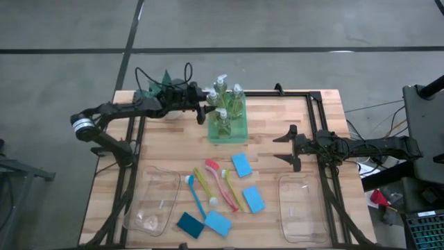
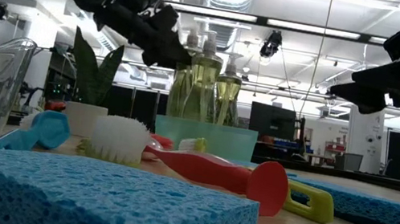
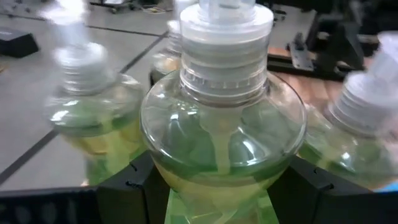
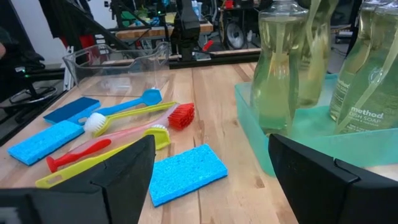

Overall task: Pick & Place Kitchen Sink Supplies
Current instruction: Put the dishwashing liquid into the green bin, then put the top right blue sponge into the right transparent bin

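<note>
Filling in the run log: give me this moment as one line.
left gripper: at green tray, jaws around a soap bottle | right gripper: open, empty, above table | sponges, brushes: on table

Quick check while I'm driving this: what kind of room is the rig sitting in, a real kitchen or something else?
Not a kitchen; it looks like a lab or workshop. The wooden table stands on a bare concrete floor, with rows of ceiling strip lights overhead and a dark monitor and workbenches in the open hall behind.
</note>
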{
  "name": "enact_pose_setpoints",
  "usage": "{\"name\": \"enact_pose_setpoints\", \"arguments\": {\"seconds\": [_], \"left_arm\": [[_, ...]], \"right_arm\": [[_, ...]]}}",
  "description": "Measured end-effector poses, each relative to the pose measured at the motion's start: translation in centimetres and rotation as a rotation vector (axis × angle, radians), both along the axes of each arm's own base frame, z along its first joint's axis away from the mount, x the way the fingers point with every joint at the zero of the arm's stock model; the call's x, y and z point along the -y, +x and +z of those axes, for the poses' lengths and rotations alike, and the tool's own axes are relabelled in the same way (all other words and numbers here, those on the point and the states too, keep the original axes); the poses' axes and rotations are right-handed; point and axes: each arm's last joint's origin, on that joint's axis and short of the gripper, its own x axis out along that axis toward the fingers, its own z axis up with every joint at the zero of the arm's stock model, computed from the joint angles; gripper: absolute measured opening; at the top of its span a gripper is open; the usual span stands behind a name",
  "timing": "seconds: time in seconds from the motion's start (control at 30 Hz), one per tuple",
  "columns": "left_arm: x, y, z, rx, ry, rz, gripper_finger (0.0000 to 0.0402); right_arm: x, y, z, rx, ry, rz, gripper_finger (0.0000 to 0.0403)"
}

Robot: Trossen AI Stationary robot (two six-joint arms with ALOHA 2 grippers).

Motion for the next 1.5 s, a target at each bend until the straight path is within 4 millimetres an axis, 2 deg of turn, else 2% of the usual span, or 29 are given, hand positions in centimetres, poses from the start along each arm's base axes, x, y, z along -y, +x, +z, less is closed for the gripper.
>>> {"name": "enact_pose_setpoints", "arguments": {"seconds": [0.23, 0.47, 0.57, 0.7, 0.9, 1.27, 1.5], "left_arm": [[-0.6, 0.9, -1.9, -0.04, -0.033, -0.008, 0.0214], [-0.8, 1.2, -2.6, -0.048, -0.057, 0.005, 0.0215], [-0.8, 1.2, -2.5, -0.049, -0.061, 0.035, 0.0228], [-0.8, 1.0, -2.4, -0.057, -0.053, 0.074, 0.0264], [-0.5, 0.5, -1.0, -0.021, -0.038, 0.08, 0.0307], [1.3, -2.2, 3.0, 0.021, -0.003, 0.075, 0.0311], [4.0, -4.3, 5.0, 0.042, -0.094, 0.015, 0.0312]], "right_arm": [[0.0, 0.0, 0.0, 0.0, 0.0, 0.0, 0.0322], [0.0, 0.0, 0.0, 0.0, 0.001, 0.0, 0.0327], [0.0, 0.0, 0.0, 0.0, -0.001, -0.001, 0.0323], [0.0, 0.0, 0.0, 0.0, -0.001, 0.0, 0.0316], [0.0, 0.0, 0.0, 0.0, 0.0, 0.0, 0.0308], [0.0, 0.0, 0.0, 0.0, 0.001, 0.0, 0.0301], [0.0, 0.0, 0.0, 0.0, -0.001, 0.0, 0.0312]]}}
